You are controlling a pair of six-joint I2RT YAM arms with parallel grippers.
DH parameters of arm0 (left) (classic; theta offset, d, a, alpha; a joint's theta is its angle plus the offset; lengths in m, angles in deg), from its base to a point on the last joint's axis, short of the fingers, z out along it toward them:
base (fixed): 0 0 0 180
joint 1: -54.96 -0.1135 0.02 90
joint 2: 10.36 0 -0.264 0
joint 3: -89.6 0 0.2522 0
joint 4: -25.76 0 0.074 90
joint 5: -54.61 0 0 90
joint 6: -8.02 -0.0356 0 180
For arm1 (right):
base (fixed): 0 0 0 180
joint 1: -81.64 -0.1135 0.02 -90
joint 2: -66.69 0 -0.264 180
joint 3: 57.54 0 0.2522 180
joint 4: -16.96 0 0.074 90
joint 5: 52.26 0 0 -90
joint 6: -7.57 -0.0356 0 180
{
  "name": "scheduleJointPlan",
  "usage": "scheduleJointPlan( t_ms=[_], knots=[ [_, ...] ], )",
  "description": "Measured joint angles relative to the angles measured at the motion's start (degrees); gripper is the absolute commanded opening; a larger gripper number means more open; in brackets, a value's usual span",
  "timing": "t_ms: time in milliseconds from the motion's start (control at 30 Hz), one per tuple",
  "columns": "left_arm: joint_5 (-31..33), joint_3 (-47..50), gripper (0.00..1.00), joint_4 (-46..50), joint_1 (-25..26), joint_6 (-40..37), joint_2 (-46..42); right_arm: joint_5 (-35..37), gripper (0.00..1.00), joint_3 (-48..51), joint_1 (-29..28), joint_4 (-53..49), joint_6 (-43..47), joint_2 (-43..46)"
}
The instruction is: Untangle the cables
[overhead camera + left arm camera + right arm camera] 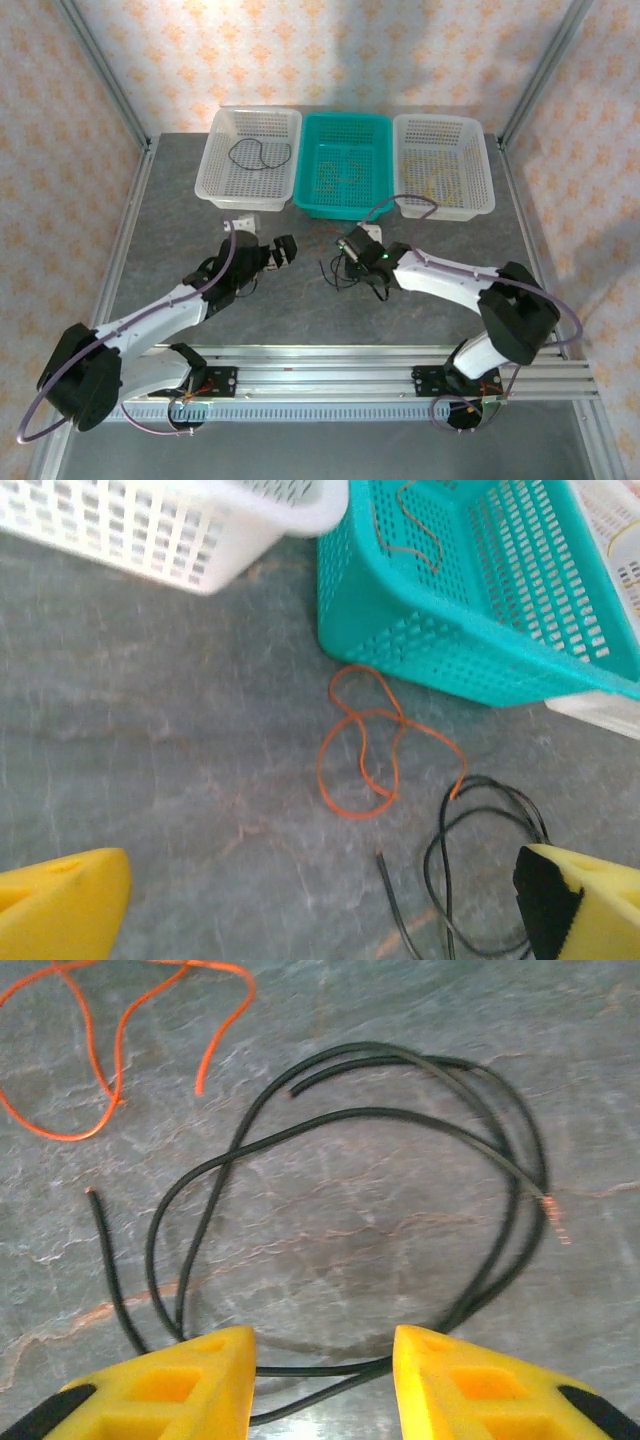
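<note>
Three baskets line the far side of the surface [170, 260] in the top view. The white basket [213, 172] on the left holds a black loop [258, 155], the teal basket [303, 172] a brownish wire [335, 176], and the second white basket [486, 168] a yellow wire [440, 184]. The left pincer [283, 250] hangs short of the baskets. The right pincer [345, 262] is down at the black cable [335, 277], in front of the teal basket.

Left wrist: the left pincer's fingers [60, 905] stand wide apart, holding nothing. The orange cable [372, 714] lies in loose loops just before the teal wall, its end close by the black coil.

Right wrist: the right pincer [322, 1380] is partly apart, one finger on each side of two strands of the black cable, not clamped on them. The coil lies flat on the surface, with a bare copper tip at its right. The orange cable is at top left, near the coil but apart from it.
</note>
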Motion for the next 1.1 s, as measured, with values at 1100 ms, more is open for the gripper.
scheduleJointPlan(
  t_ms=[1100],
  knots=[
    [1.5, 8.2, 0.99, -5.4, 1.5, 7.0, -8.1, -0.5, 0.29, -11.3, -1.8, 1.9, -2.0, -17.1]
  ],
)
